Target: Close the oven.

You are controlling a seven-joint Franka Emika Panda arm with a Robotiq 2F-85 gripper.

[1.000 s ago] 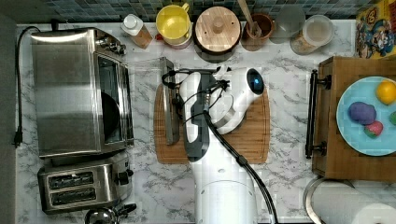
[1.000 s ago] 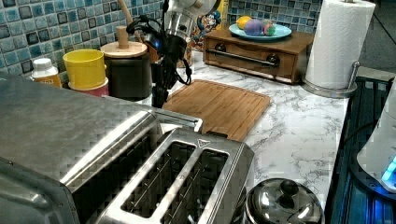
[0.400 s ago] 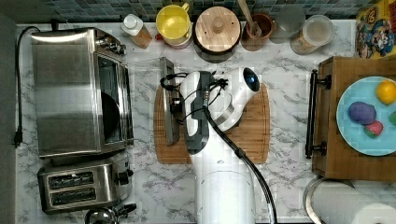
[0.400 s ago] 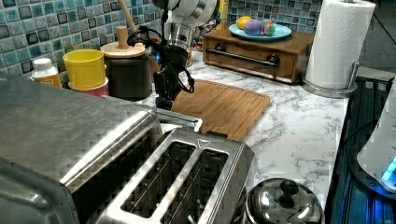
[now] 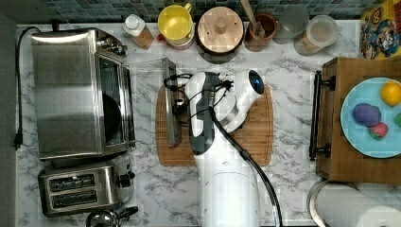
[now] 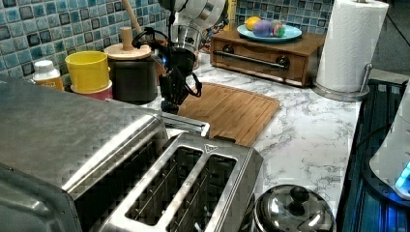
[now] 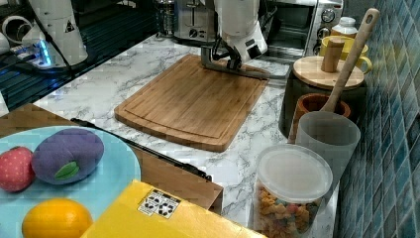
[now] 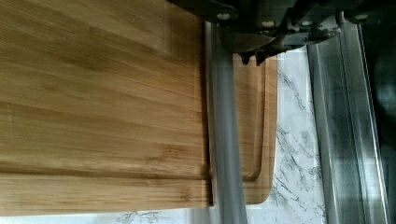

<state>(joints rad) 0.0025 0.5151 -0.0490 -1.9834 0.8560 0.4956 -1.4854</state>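
The stainless-steel oven [image 5: 71, 94] stands at the top view's left. Its glass door [image 5: 146, 75] lies folded down flat, and the long bar handle [image 5: 173, 127] reaches over the edge of a bamboo cutting board [image 5: 246, 142]. My gripper [image 5: 178, 101] is down at the middle of that handle. In the wrist view the fingertips [image 8: 246, 57] are pressed together, so the gripper [image 8: 252, 57] is shut, sitting between the bar handle [image 8: 226, 140] and the door's metal edge [image 8: 345, 140]. The left view has the gripper [image 6: 170, 105] low over the door's handle [image 6: 186, 123].
A two-slot toaster [image 5: 85, 187] stands beside the oven, and a kettle lid [image 5: 101, 218] lies by it. A yellow mug [image 5: 175, 21], a wood-lidded jar [image 5: 220, 28] and containers line the back wall. A wooden tray [image 5: 331, 156] with a blue plate is at the top view's right.
The gripper has come down from above the door to the level of the bar handle, shifting slightly toward the top view's bottom. The door still lies open.
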